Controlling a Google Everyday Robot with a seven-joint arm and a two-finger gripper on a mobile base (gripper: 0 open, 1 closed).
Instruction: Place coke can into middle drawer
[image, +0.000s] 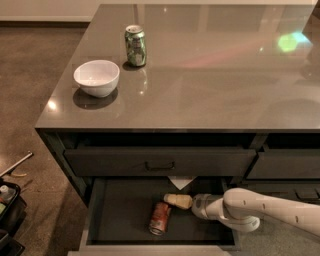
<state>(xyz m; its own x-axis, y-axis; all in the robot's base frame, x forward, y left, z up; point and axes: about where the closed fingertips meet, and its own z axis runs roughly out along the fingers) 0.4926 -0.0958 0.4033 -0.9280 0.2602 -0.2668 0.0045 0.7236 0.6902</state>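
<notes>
The coke can (160, 218) is red with a silver end and lies on its side on the floor of the open middle drawer (120, 215), its end towards the front. My gripper (172, 201) reaches into the drawer from the right on a white arm. Its beige tip sits just above and behind the can's far end, close to it. The dark drawer front with a bar handle (160, 165) is closed above the open drawer.
A green can (135, 46) stands upright on the grey countertop (215, 75), with a white bowl (97, 77) to its front left. Narrower drawers (282, 165) are on the right. Clutter lies on the floor at the far left (10, 200).
</notes>
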